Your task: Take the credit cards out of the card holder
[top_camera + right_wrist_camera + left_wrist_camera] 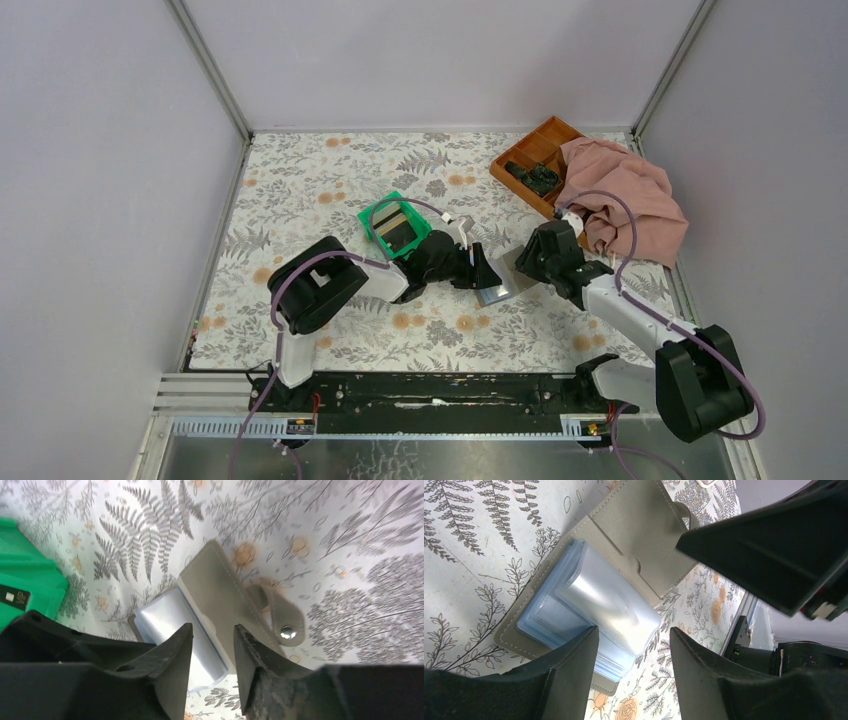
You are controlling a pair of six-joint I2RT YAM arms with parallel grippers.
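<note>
The card holder (500, 281) lies open on the floral table between my two grippers. Its pale clear sleeves (589, 600) fan out from the grey cover (639, 535); I see no card inside them. My left gripper (634, 645) is open low over the sleeves' near edge, with one finger (569, 675) overlapping them. My right gripper (212, 640) hangs open just above the holder (215, 587), near its snap strap (285, 625), holding nothing. Credit cards (398, 232) lie in the green bin (372, 222); a dark card (12, 599) shows in the right wrist view.
An orange-brown compartment tray (535, 148) holding dark items (535, 178) stands at the back right, partly under a pink cloth (625, 195). The green bin (30, 575) sits just left of the holder. The right arm's black body (774, 550) looms close over the left gripper.
</note>
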